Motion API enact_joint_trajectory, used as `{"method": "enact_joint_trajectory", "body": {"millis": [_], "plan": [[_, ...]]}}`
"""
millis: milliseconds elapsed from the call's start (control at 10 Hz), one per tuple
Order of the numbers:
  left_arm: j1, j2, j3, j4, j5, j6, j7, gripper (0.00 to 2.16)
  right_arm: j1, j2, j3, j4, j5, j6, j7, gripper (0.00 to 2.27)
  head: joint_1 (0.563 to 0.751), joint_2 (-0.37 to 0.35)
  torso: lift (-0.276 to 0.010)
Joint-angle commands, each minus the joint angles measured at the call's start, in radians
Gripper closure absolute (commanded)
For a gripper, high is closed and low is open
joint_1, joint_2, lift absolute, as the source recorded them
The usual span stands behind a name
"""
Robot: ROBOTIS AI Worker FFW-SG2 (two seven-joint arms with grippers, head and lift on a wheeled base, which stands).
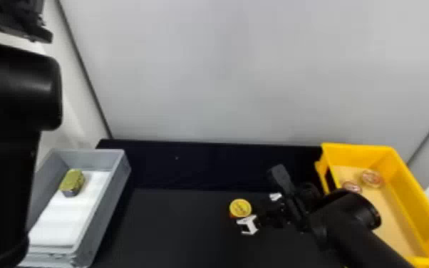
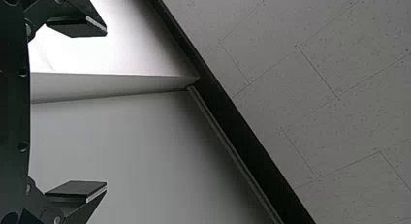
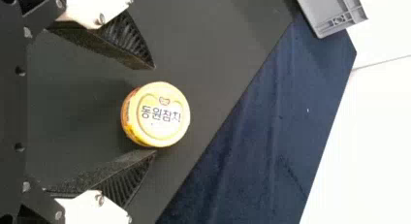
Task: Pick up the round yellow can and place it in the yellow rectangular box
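Currently the right gripper [image 1: 251, 210] stands open somewhat wider than the round yellow can [image 1: 240, 208], gripping nothing; the can shows between its fingertips, at nine o'clock from the yellow rectangular box [image 1: 411, 199].

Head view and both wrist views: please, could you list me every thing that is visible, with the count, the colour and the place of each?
round yellow can: 1, yellow top, on the table, between the right gripper's fingertips
yellow box: 1, yellow, right side
round items: 2, reddish and pale, inside the yellow box
grey bin: 1, grey, left side
white sheet: 1, white, bottom of the grey bin
block-shaped item: 1, yellow-green top, darker side, on the white sheet
table: 1, black, under the can
wall: 1, light grey, behind the table
speckled panels: several, grey, left wrist view
left gripper: 1, black, raised at the left
right gripper: 1, black with white parts, around the can
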Motion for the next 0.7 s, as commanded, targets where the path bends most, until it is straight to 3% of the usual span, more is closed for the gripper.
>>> {"method": "enact_joint_trajectory", "body": {"millis": [0,200,600], "plan": [[-0.001,0.0,-0.001,0.001,0.0,-0.001,0.0,0.15,-0.001,0.0,0.005,0.0,0.0,-0.002,-0.009,0.31,0.663,0.054,-0.01],[-0.001,0.0,-0.001,0.001,0.0,-0.001,0.0,0.15,-0.001,0.0,0.006,0.0,0.0,-0.005,-0.011,0.61,0.663,0.054,-0.01],[0.002,0.0,-0.001,0.001,0.0,-0.001,0.0,0.15,-0.001,-0.001,0.008,0.0,0.002,-0.009,-0.002,0.66,0.663,0.054,-0.01]]}}
